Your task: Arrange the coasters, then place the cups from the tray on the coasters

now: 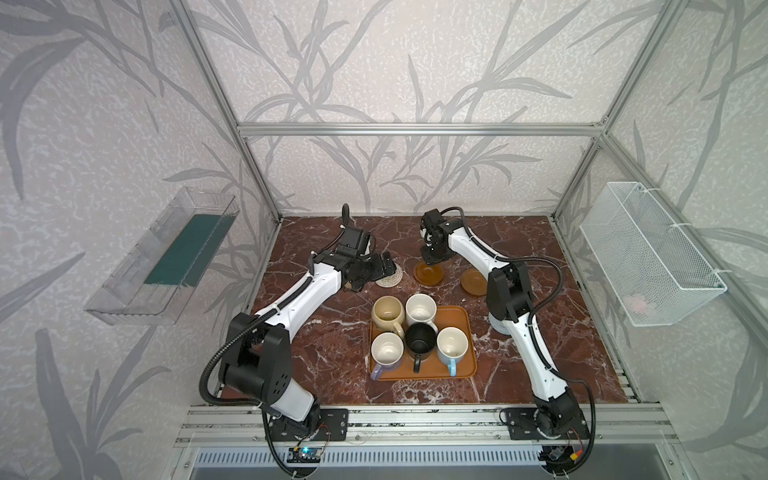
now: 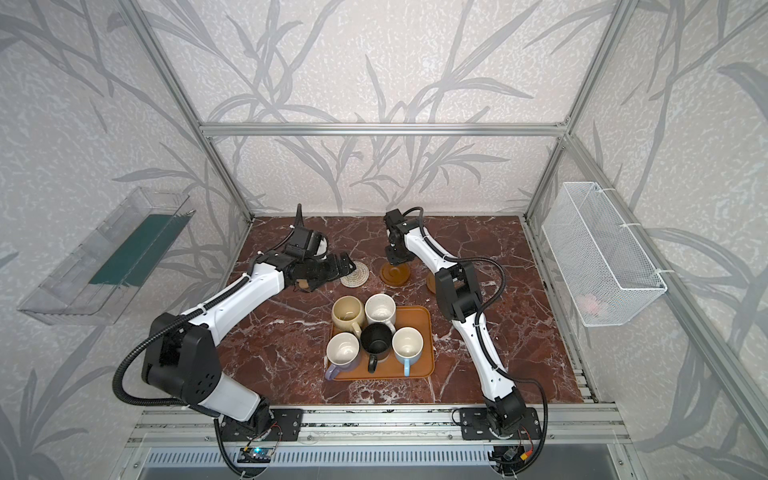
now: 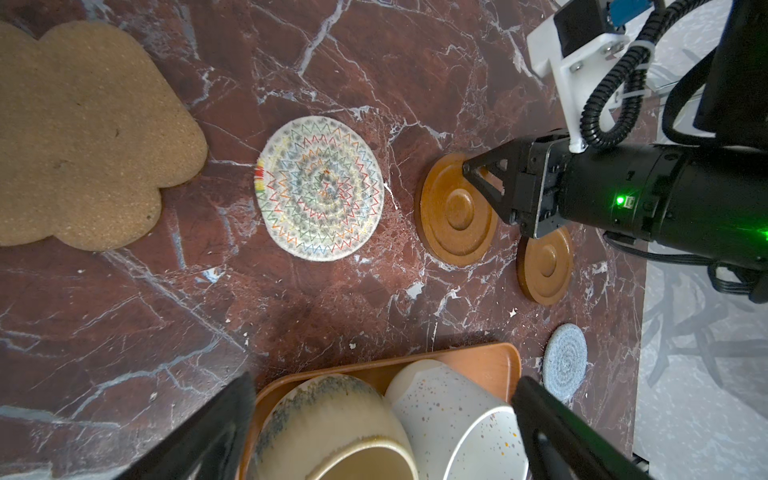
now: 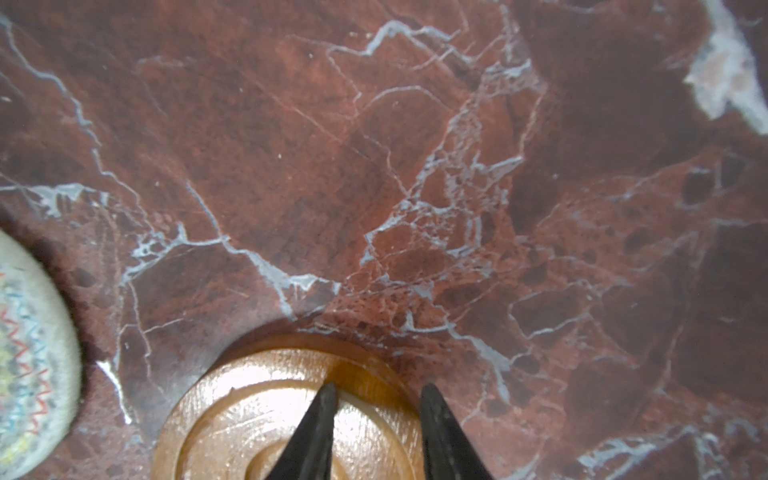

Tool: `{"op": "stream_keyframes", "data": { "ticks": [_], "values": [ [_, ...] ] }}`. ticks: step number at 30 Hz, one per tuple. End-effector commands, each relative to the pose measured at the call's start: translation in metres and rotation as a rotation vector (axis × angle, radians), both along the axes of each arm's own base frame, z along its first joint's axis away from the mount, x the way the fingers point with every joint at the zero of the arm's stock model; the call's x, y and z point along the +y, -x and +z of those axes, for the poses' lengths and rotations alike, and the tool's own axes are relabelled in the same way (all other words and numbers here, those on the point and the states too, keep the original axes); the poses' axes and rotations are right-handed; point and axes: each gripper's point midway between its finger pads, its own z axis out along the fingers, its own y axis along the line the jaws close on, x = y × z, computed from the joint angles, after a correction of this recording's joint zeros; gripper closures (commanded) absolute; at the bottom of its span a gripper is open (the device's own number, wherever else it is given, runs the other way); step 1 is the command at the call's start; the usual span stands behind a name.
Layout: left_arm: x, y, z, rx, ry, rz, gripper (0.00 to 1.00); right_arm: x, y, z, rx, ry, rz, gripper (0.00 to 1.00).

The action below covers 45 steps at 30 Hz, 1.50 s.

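- R gripper [image 4: 378,388]: jaws part-open, narrow gap, nothing betw. them. Tips point down over inner wooden disc [image 4: 249,415], near its back rim. Contact w/ disc: can't tell.
- Inner wooden disc lies flat on red marble tabletop [image 1: 332,353], rear-centre.
- L gripper [image 1: 384,266]: jaws spread wide, empty. In both top views it hangs over the back-left edge of cream woven coaster [image 3: 320,195].
- Cream woven coaster flat, just left of inner wooden disc, not touching.
- Outer wooden disc [image 1: 473,281]: flat, right of inner one, small gap; R arm partly covers it.
- Cork coaster [image 3: 83,137]: lobed, flat, left of the cream one w/ a gap; in top views mostly hidden under L arm.
- Grey-blue coaster [image 3: 565,361]: nearer front, right of tray, apart from it; half under R arm in top views.
- Tray [image 1: 432,370]: centre-front of tabletop.
- All 5 cups on tray, upright, packed close: beige cup [image 1: 387,313] + white cup [image 1: 421,309] at back; lavender cup [image 1: 387,353], black cup [image 1: 420,341], light blue cup [image 1: 452,347] in front, handles toward front edge.
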Motion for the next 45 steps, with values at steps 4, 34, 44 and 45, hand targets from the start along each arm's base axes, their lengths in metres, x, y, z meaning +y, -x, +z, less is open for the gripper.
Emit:
{"op": "stream_keyframes", "data": {
  "ticks": [4, 34, 44, 45],
  "values": [
    [0.001, -0.005, 0.010, -0.023, 0.008, 0.017, 0.01, 0.005, 0.009, -0.016, 0.065, -0.020, -0.021, 0.65],
    [0.002, 0.001, 0.033, -0.052, 0.017, 0.006, 0.01, 0.021, -0.002, 0.075, -0.101, -0.134, -0.031, 0.50],
    [-0.001, 0.010, 0.074, -0.115, 0.018, -0.017, 0.01, 0.006, 0.023, 0.157, -0.252, -0.192, -0.027, 0.01],
    [-0.004, 0.011, 0.079, -0.127, 0.037, -0.020, 0.01, 0.001, 0.029, 0.162, -0.265, -0.193, -0.036, 0.01]
  ]
}}
